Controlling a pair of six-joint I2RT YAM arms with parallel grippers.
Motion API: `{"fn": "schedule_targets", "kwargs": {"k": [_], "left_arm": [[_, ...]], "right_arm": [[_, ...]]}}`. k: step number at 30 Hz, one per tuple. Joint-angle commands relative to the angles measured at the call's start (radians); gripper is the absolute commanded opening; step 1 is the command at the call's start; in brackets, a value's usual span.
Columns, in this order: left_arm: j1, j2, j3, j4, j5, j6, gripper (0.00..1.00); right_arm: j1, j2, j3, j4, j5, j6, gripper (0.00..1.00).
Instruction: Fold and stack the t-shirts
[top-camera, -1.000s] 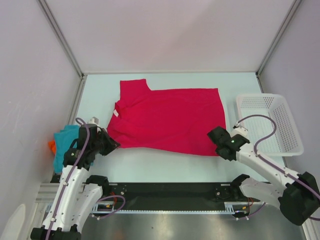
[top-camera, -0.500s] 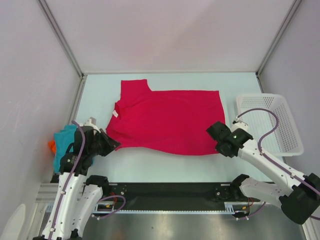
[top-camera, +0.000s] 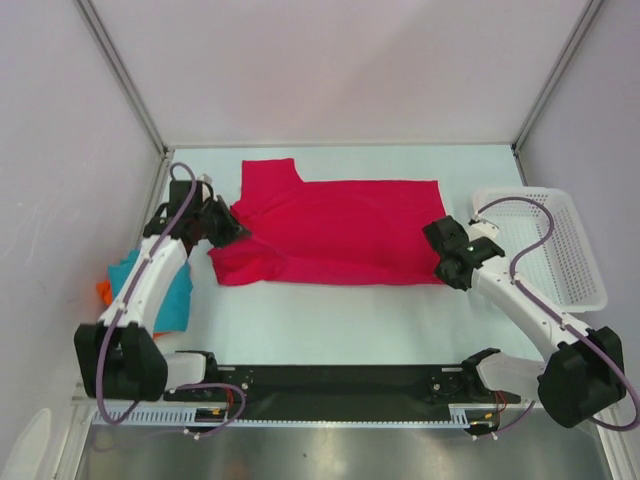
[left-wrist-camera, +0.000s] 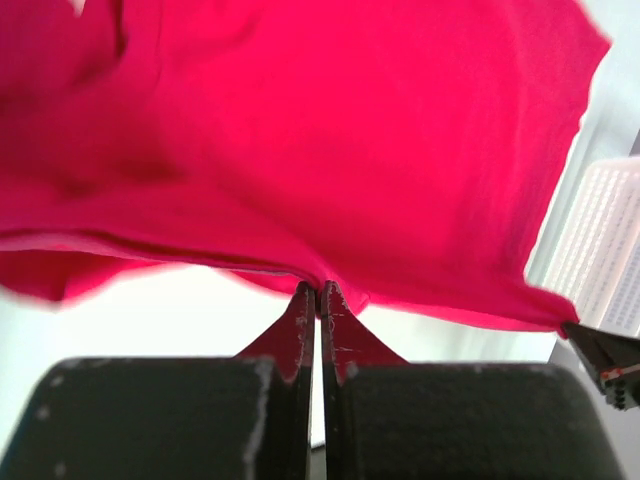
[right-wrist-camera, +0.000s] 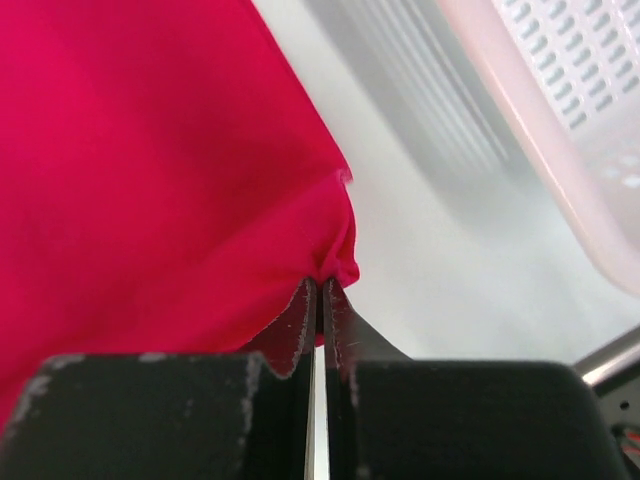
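Note:
The large crimson-pink t-shirt (top-camera: 335, 225) lies spread across the middle of the table, its near part doubled over. My left gripper (top-camera: 236, 228) is shut on the shirt's left near edge, with cloth pinched between the tips (left-wrist-camera: 318, 288). My right gripper (top-camera: 441, 246) is shut on the shirt's right near corner, also with cloth pinched between the tips (right-wrist-camera: 322, 283). The cloth (left-wrist-camera: 300, 130) hangs stretched between both grippers. The teal-blue t-shirt (top-camera: 178, 292) lies bunched at the table's left edge. The orange t-shirt (top-camera: 102, 291) peeks out beside it.
A white mesh basket (top-camera: 540, 192) stands at the right, close to my right arm; it also shows in the right wrist view (right-wrist-camera: 560, 100) and in the left wrist view (left-wrist-camera: 610, 250). Grey walls enclose the table on three sides. A black rail runs along the near edge.
Both grippers have moved away from the near edge toward the back, carrying the crimson shirt's near edge with them. The shirt now looks shorter front to back.

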Motion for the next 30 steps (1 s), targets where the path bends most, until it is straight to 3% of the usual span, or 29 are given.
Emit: {"fn": "schedule_targets", "kwargs": {"k": [1,9,27,30], "left_arm": [[0.021,0.179,0.184,0.105,0.041,0.060,0.00],[0.045,0.451,0.372,0.083,0.118,0.069,0.00],[0.084,0.491,0.362,0.086,0.101,0.089,0.00],[0.085,0.497,0.362,0.086,0.104,0.094,0.00]], "right_arm": [[-0.086,0.041,0.038,0.131,0.010,-0.147,0.00],[-0.181,0.210,0.124,0.238,-0.037,-0.262,0.00],[-0.209,0.515,0.316,0.303,-0.059,-0.362,0.00],[-0.218,0.553,0.342,0.298,-0.068,-0.368,0.06]]}}
